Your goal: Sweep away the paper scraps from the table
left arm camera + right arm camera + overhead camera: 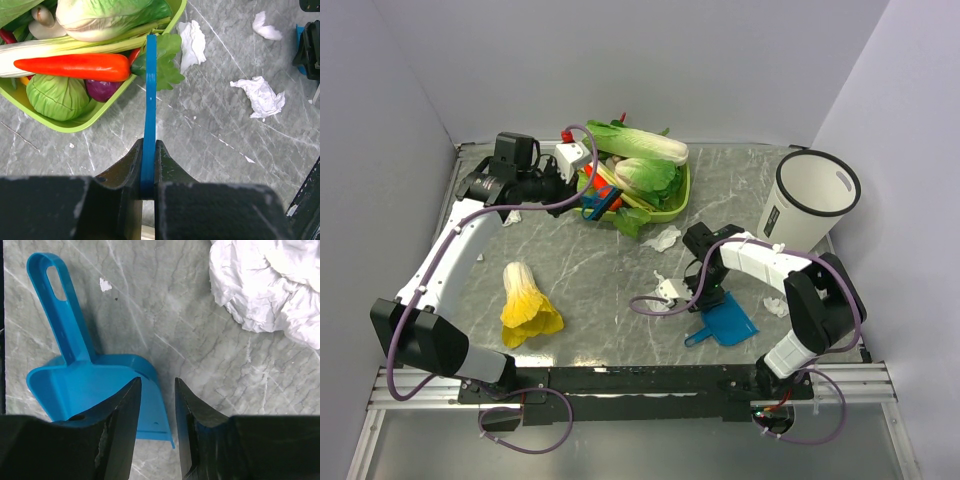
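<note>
Jaws of left gripper [148, 147] are clamping blue hand brush [150, 90]; right gripper [158, 390] is hovering narrowly open over edge of blue plastic dustpan [75, 385].

Top camera: fixed, high behind the arm bases [485, 372], facing down and forward over the whole surface [590, 300]. Left wrist camera: close, looking past its jaws across the surface at the green basket [60, 125]. Right wrist camera: closer, straight down onto the blue dustpan [80, 390]. Basket and dustpan both show in the top view.
</note>
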### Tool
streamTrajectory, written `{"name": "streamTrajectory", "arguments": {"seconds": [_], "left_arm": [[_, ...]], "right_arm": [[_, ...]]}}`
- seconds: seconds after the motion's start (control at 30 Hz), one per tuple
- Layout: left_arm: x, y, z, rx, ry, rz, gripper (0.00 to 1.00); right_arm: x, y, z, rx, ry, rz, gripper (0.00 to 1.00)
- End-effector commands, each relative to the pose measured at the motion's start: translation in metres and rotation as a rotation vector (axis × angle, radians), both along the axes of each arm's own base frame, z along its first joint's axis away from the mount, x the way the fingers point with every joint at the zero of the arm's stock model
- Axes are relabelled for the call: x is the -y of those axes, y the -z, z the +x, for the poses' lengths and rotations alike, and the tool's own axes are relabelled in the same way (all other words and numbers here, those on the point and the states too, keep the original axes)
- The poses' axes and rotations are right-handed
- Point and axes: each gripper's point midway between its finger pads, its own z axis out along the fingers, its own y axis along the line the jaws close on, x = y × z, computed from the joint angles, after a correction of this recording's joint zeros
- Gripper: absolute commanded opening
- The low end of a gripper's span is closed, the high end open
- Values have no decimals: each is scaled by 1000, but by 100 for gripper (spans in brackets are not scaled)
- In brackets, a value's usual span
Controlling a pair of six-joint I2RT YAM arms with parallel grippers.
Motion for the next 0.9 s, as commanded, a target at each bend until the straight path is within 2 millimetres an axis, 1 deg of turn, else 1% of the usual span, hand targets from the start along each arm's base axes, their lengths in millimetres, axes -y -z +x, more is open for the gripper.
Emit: {"name": "streamTrajectory", "arguments": {"seconds": [0.0, 0.13, 0.23, 0.27, 0.3, 0.33, 0.37, 0.4, 0.43, 0.53, 0.6, 0.63, 0.73, 0.77, 0.8, 0.83, 0.87], "left_arm": [[0, -14, 2, 45, 17, -5, 1], [0, -11, 2, 42, 20, -6, 1], [1, -10, 2, 37, 22, -6, 1], [1, -13, 3, 45, 20, -6, 1], [0, -13, 3, 47, 18, -4, 1], [0, -13, 3, 45, 18, -3, 1], [0, -13, 3, 46, 18, -2, 1], [0, -12, 3, 45, 18, -1, 1], [0, -12, 3, 47, 20, -2, 1], [1, -12, 3, 44, 21, -4, 1], [2, -13, 4, 43, 23, -9, 1], [2, -15, 4, 47, 25, -11, 1], [3, -16, 4, 45, 28, -17, 1], [3, -15, 4, 45, 28, -15, 1], [3, -15, 4, 44, 27, -15, 1], [3, -15, 4, 43, 26, -15, 1], [3, -14, 5, 44, 24, -11, 1]], "right_arm": [[3, -8, -1, -3, -32, -13, 40], [9, -3, -3, 14, -62, -29, 40], [6, 2, -1, 20, -53, -20, 34], [3, 1, 1, 27, -55, -10, 28], [-1, 1, 2, 28, -59, 1, 25], [-7, -1, 4, 41, -72, 17, 18], [-11, -3, 5, 49, -84, 32, 16], [-15, -4, 6, 63, -117, 47, 14], [-23, -4, 8, 93, -160, 63, 11], [-32, -3, 8, 153, -286, 73, 10], [-38, -4, 13, 144, -324, 58, 11], [-43, -6, 20, 146, -337, 58, 11], [-48, -9, 20, 182, -440, 85, 12], [-55, -10, 23, 213, -467, 109, 15], [-59, -12, 24, 238, -505, 133, 21], [-61, -15, 25, 260, -509, 151, 38], [-64, -17, 27, 278, -507, 166, 43]]}}
